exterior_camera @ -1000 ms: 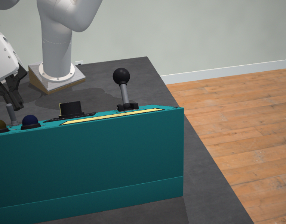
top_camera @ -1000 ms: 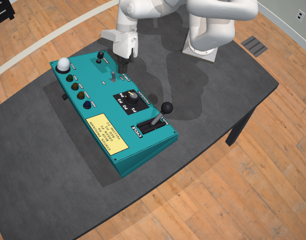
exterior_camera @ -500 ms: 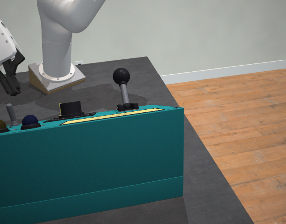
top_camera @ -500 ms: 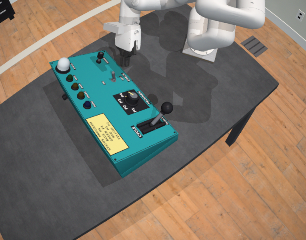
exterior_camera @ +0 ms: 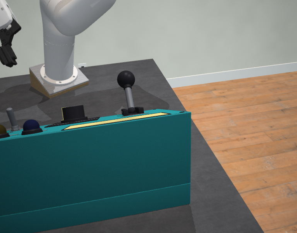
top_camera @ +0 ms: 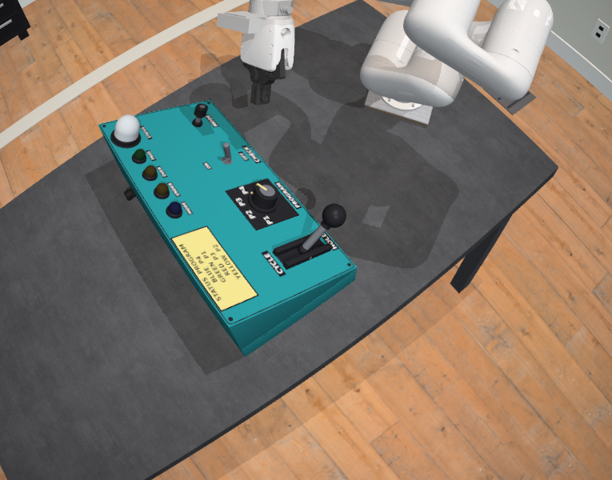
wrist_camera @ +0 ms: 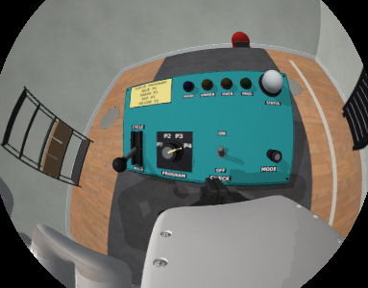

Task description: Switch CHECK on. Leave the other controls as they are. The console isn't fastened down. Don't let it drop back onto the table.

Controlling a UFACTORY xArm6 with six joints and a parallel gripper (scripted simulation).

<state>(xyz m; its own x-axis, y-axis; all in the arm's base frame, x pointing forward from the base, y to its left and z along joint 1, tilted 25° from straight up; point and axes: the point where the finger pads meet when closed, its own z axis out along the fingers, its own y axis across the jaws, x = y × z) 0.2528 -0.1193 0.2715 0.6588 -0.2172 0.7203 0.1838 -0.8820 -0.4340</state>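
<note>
Legibly, the teal console (top_camera: 210, 266) bears labels CHECK, PROGRAM and CYCLE, while the empty pincer (top_camera: 261, 94) hangs closed.

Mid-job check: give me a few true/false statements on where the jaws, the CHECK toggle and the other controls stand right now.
1. The gripper is shut, holding nothing. True.
2. The gripper is touching the CHECK toggle. False: it hangs off the console, above the table.
3. The PROGRAM knob sits between the toggle and the ball-topped lever. True.
4. The four small lamps glow brightly. False: they look dark.
</note>
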